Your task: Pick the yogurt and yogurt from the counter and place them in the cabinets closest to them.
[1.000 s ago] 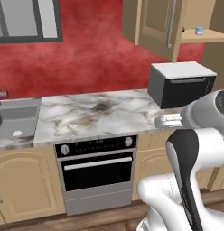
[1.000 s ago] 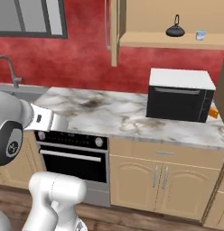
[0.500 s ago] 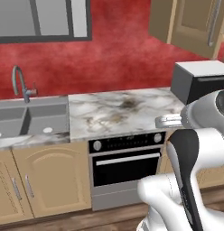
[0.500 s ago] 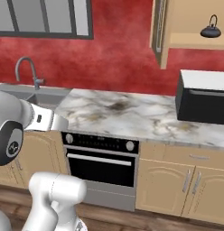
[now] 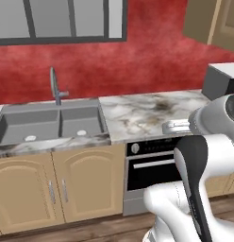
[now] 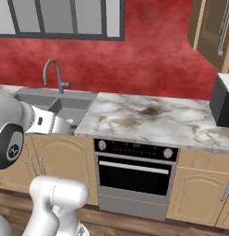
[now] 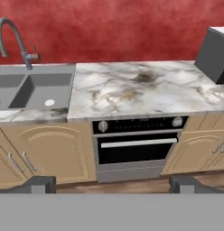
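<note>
since the earlier frames both base views have slid left along the kitchen wall: camera motion, not object motion. sink now sits at left, toaster oven pushed to the right edge, the open cabinet shelf gone from frame.

left to right: grey double sink (image 5: 53, 124) with curved faucet (image 5: 55, 87); marble counter (image 5: 147, 111) bare on top, brown veining near its back; built-in oven (image 6: 135, 168) under it, knobs and bar handle on the front; black toaster oven (image 7: 213, 54) on the counter at far right (cut by the frame edge); tan wall cabinet (image 6: 211, 27) above it, door swung out.

gripper (image 7: 113, 184): fingertips spread wide apart, nothing between them, pointed at the oven front. yogurt cups: cannot locate on the visible counter.
</note>
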